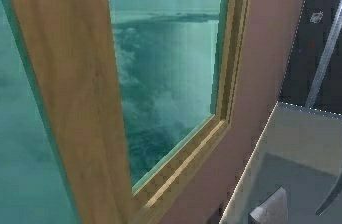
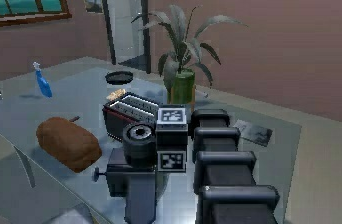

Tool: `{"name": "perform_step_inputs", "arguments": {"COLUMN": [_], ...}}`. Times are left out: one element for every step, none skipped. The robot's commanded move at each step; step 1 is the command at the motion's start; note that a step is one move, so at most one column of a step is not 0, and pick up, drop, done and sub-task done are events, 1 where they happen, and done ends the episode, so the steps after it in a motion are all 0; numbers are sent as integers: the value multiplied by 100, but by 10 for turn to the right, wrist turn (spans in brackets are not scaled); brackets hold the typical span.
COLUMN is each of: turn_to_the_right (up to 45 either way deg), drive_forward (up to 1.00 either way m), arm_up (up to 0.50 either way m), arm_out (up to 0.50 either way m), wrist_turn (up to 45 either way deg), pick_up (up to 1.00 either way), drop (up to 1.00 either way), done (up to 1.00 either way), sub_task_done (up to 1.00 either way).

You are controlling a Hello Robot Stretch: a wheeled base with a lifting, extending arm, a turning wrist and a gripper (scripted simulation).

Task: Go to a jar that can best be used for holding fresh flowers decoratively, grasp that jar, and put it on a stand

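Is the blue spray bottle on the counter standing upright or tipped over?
Upright: the blue spray bottle stands on its base on the grey counter, with its nozzle end at the top.

"How does the arm (image 2: 229, 170) look on your feed?"

"I see a dark square bar built of boxy, glossy-edged segments."

"Any markings?"

"Two small white squares (image 2: 172, 117) with black patterns at its end. Beside them is my claw (image 2: 114, 176), dark and blocky with a round top."
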Motion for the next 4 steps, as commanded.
{"name": "perform_step_inputs", "arguments": {"turn_to_the_right": [0, 0, 0, 0], "drive_forward": [0, 0, 0, 0], "arm_up": [0, 0, 0, 0], "arm_out": [0, 0, 0, 0], "wrist_turn": [450, 450, 450, 180], "pick_up": [0, 0, 0, 0], "drop": [0, 0, 0, 0], "done": [0, 0, 0, 0], "sub_task_done": [0, 0, 0, 0]}}
